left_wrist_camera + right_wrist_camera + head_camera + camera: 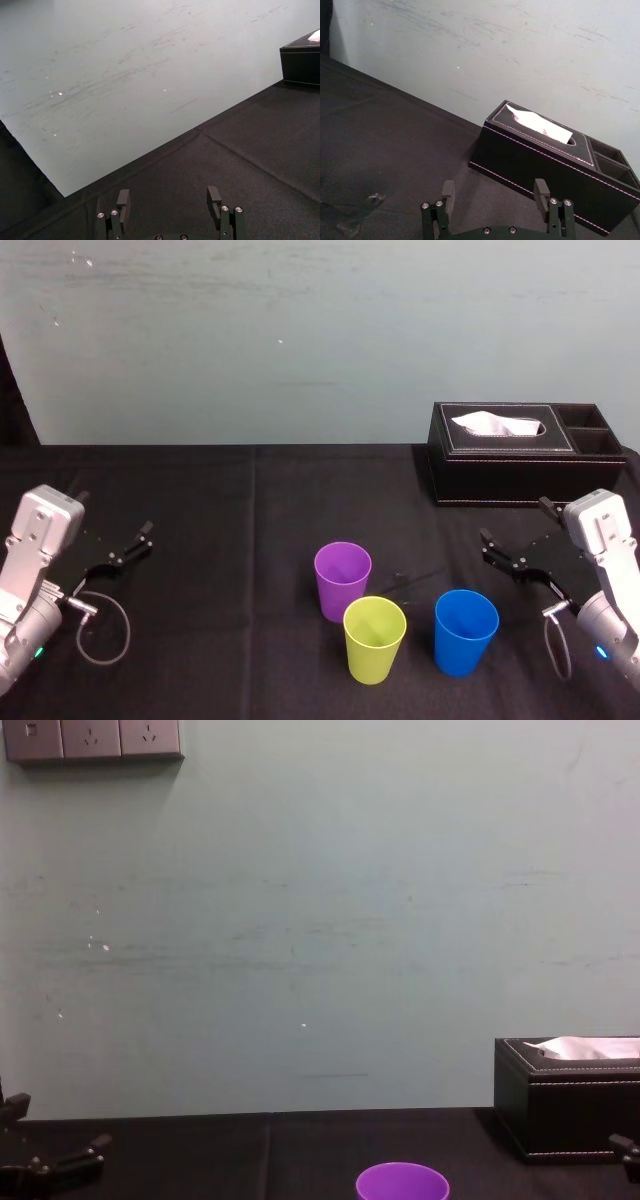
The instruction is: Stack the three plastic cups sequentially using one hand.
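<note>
Right claw [515,519] gapes wide, empty (left claw [115,513] too), near blue cup [466,632].

In the chest view the purple cup [402,1183] (just its rim) is cut off below.

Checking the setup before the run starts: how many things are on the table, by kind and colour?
purple cup: 1
yellow-green cup: 1
blue cup: 1
black tissue box: 1
Total: 4
</note>
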Available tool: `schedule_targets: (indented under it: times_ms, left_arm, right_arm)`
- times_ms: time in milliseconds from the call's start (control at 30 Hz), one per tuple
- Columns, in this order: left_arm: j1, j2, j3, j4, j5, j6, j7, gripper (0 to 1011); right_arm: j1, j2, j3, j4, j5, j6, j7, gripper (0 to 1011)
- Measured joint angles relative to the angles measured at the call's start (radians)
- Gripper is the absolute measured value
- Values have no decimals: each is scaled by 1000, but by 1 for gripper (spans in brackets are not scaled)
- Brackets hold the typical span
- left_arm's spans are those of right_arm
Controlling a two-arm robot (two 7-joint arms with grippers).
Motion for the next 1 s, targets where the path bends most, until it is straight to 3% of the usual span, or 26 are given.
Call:
schedule_targets:
  times_ms: [1000]
  left_arm:
    - [0,0,0,0,0,0,0,1000]
  right_arm:
    - [0,0,0,0,0,0,0,1002]
